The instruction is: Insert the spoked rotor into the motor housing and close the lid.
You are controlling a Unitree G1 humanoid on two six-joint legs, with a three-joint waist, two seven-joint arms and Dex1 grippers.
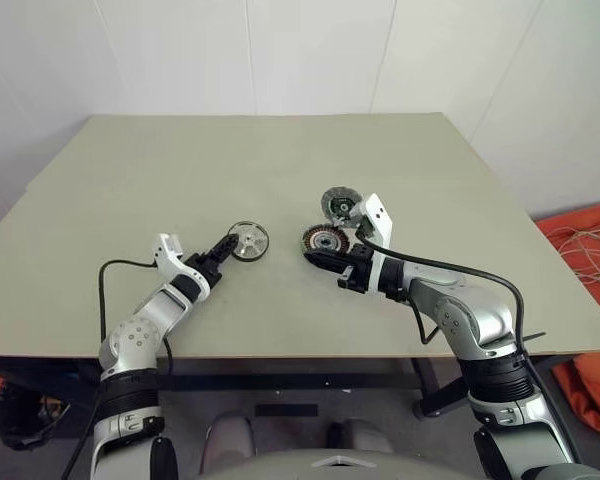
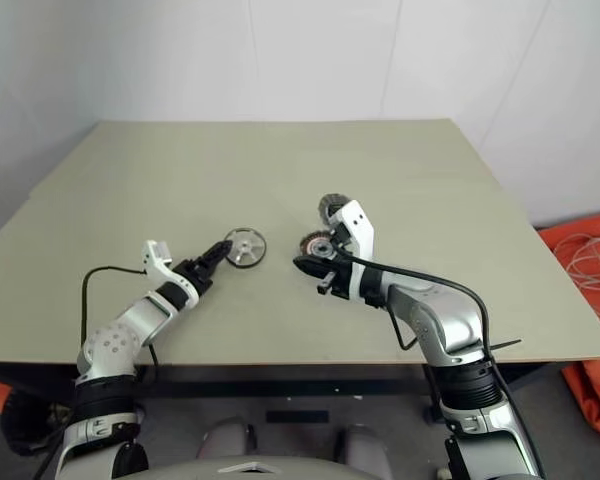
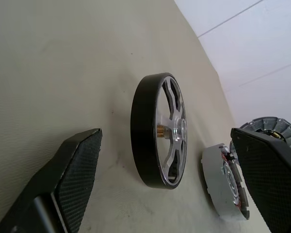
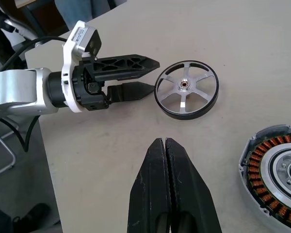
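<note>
The left gripper (image 4: 148, 76) stands wide open just beside the rotor (image 4: 186, 90), its two black fingers (image 3: 70, 179) spread apart with nothing between them. The fingertips point at the rotor's dark rim but do not touch it; a small gap of bare table (image 1: 280, 160) shows between them. The rotor lies flat on the table, spokes and hub facing up.

The right gripper (image 4: 165, 145) is pressed fully closed, finger against finger, and holds nothing. It hangs above the table between the rotor and the housing (image 4: 276, 170), touching neither. The housing sits flat near the table's middle, its copper windings ringing a silver centre. The lid (image 1: 336, 205) stands open at the housing's far edge, partly hidden behind the right wrist. Rotor and housing lie near each other but apart.
</note>
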